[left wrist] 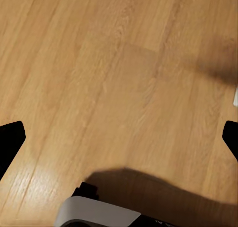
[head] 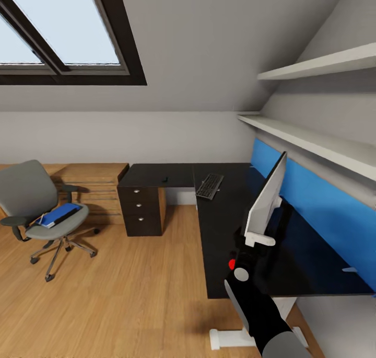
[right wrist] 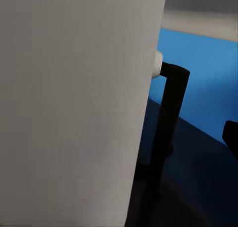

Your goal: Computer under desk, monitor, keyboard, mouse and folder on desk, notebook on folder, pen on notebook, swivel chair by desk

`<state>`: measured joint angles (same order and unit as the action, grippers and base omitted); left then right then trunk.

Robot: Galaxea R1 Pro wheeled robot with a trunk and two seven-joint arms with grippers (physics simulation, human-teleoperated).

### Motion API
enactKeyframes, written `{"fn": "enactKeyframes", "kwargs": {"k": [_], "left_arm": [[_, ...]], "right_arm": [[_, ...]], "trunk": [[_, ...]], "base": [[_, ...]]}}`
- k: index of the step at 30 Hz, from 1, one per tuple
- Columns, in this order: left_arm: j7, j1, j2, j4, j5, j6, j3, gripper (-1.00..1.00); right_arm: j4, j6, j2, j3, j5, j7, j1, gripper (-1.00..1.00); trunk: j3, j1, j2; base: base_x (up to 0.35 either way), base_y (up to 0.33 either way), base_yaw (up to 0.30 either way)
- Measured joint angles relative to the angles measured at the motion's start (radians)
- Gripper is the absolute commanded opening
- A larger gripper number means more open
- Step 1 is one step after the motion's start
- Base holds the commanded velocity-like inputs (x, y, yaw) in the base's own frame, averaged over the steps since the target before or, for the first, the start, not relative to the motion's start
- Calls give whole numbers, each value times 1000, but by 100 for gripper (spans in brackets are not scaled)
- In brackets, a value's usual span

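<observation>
The step in hand looks like the monitor (head: 267, 197): it stands on the table (head: 230, 227) near the blue back panel (head: 318, 201), turned edge-on to the head camera with its white back toward the panel, and the right arm (head: 256, 300) reaches up to its near lower corner. The right tool (head: 249, 241) sits at that corner, but the fingers are hidden behind the white edge, so I cannot tell whether it grips the screen or merely rests against it. In the right wrist view the white back (right wrist: 74, 103) looms very close, with the slim black stand (right wrist: 168, 117) planted on the dark top beside it and one dark fingertip (right wrist: 231, 135) at the margin, well off the panel. My judgement is that the next move calls for nudging the screen so it stands steady, then pulling the arm clear. The keyboard (head: 209, 185) lies farther along the table, apart from the monitor, and would need bringing nearer. The folder (head: 61, 214) rests on the seat of the chair (head: 44, 211), which stands well apart from the table on the wood floor (head: 130, 290). The left tool (left wrist: 119, 137) hangs over bare floor with its fingertips spread wide, holding nothing.
</observation>
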<state>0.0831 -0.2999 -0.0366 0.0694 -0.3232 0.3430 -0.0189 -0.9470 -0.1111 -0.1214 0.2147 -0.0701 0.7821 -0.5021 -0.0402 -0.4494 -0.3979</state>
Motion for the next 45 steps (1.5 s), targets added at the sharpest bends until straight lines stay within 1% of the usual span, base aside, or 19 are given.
{"fn": "enactKeyframes", "kwargs": {"k": [29, 40, 45], "left_arm": [[1, 0, 1, 0, 0, 0, 1, 100], [5, 0, 1, 0, 0, -1, 1, 100], [6, 0, 0, 0, 0, -1, 1, 100]], "right_arm": [[35, -2, -1, 1, 1, -1, 0, 100], [37, -1, -2, 1, 0, -2, 0, 100], [40, -1, -2, 1, 0, -2, 0, 100]], "trunk": [[0, 0, 0], [0, 0, 0], [0, 0, 0]], "base": [[-53, -60, 0], [-1, -101, 0], [0, -211, 0]]}}
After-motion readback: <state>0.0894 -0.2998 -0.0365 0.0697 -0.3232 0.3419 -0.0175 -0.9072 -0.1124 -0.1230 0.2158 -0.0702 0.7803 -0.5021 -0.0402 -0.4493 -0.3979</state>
